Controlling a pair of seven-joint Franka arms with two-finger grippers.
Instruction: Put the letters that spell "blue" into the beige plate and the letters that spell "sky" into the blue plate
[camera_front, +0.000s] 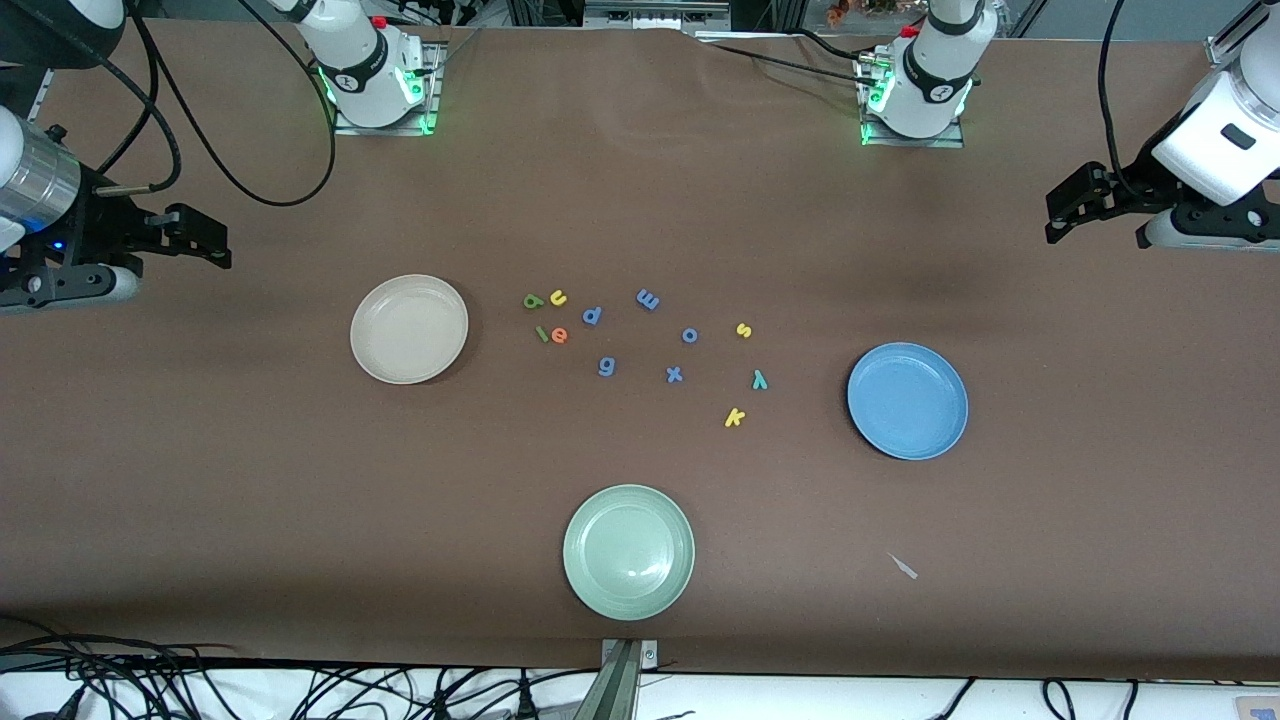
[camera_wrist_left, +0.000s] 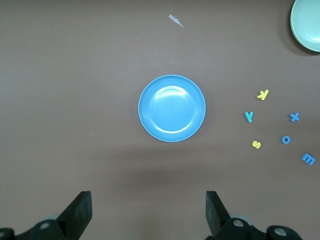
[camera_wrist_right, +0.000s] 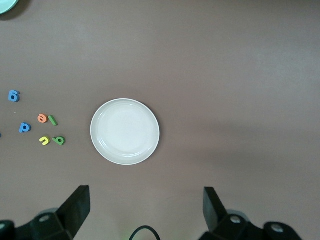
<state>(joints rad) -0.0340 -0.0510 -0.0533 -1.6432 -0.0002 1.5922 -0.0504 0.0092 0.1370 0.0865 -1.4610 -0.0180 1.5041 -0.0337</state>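
Brown table (camera_front: 640, 200), scattered foam letters (camera_front: 640, 345)

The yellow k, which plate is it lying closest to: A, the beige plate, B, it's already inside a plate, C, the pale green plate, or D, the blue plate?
D: the yellow k lies on the bare table beside the blue plate, with the pale green plate nearly as close and the beige plate clearly farther from it.

3 plates (camera_front: 409, 329), 12 foam letters (camera_front: 607, 366), 2 robot arms (camera_front: 365, 60).
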